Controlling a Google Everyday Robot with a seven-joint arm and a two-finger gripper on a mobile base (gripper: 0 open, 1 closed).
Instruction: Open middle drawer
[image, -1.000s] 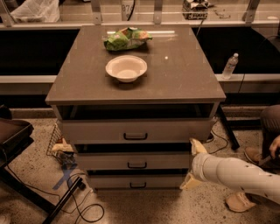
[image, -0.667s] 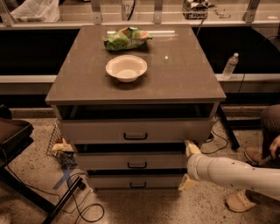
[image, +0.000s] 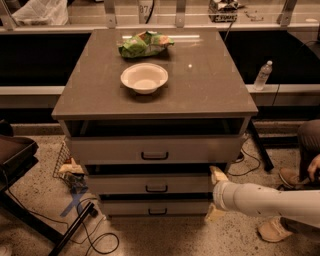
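Note:
The middle drawer is the second of three pale-grey fronts in the cabinet, with a small dark pull handle at its centre. It looks pushed in, set back under the taller top drawer. The lowest drawer sits below it. My gripper is at the right end of the middle drawer's front, well to the right of the handle. It is open, with one fingertip above and the other below. The white arm reaches in from the right.
A white bowl and a green bag lie on the cabinet top. A water bottle stands at the right. A person's leg and shoes are at the right. Cables and a dark stand lie on the floor at the left.
My arm and gripper have moved down, at the right end of the middle drawer. The drawers have not moved.

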